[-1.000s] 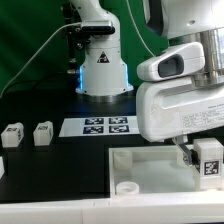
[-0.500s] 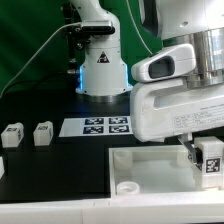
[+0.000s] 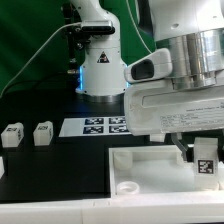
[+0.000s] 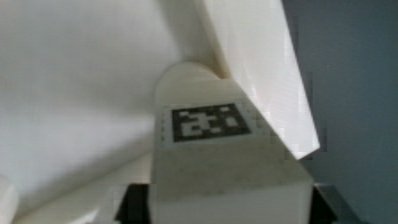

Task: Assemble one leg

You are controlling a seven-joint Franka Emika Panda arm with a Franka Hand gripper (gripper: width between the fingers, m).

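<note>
Since a second ago we've swung sideways over the tray (image 3: 150, 165). Our jaws are now clamped on the leg (image 3: 205, 160), upright beneath them, just above the tray's corner.

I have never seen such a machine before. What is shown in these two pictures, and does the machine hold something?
This is a robot arm that builds furniture. At its end sits a two-finger pincer.

The exterior view comes from a camera standing apart. On the black table lie a large white tray with round sockets, the marker board, and two spare legs toward that view's left.

The wrist view comes from a camera on the arm itself, looking down along the pincer. It shows the pincer shut on the leg, a small white piece with a black-and-white tag, over the tray.
</note>
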